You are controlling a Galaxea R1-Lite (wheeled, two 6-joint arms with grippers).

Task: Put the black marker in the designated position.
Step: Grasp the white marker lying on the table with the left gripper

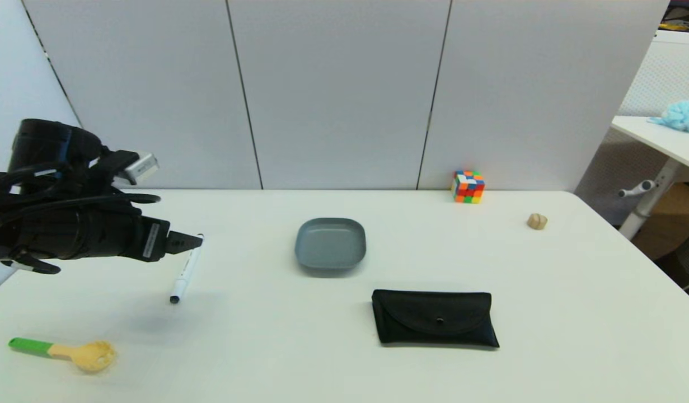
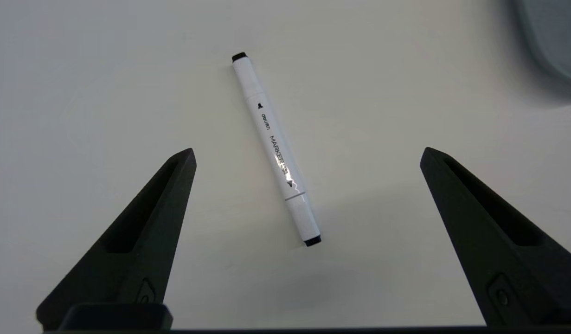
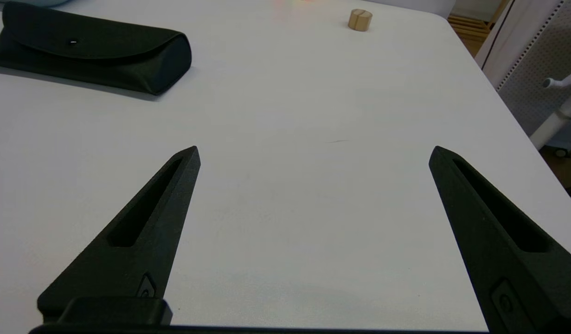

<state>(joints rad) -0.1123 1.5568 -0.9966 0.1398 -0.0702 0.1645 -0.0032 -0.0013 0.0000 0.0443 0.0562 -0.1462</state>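
The black marker (image 1: 185, 270) (image 2: 276, 148), a slim white barrel with black tips and printed lettering, lies flat on the white table at the left. My left gripper (image 1: 194, 242) (image 2: 307, 155) hovers above its far end, open, with the marker lying between the spread fingers (image 2: 174, 185) in the left wrist view and touching neither. A grey square plate (image 1: 330, 244) sits mid-table, to the right of the marker; its corner (image 2: 552, 41) shows in the left wrist view. My right gripper (image 3: 313, 153) is open over bare table near the right side, out of the head view.
A black pouch (image 1: 435, 317) (image 3: 88, 46) lies in front of the plate. A green-handled yellow spoon-fork (image 1: 70, 351) rests front left. A colourful cube (image 1: 468, 186) and a small wooden piece (image 1: 537, 221) (image 3: 360, 19) sit at the back right. The table's right edge (image 3: 498, 97) is close.
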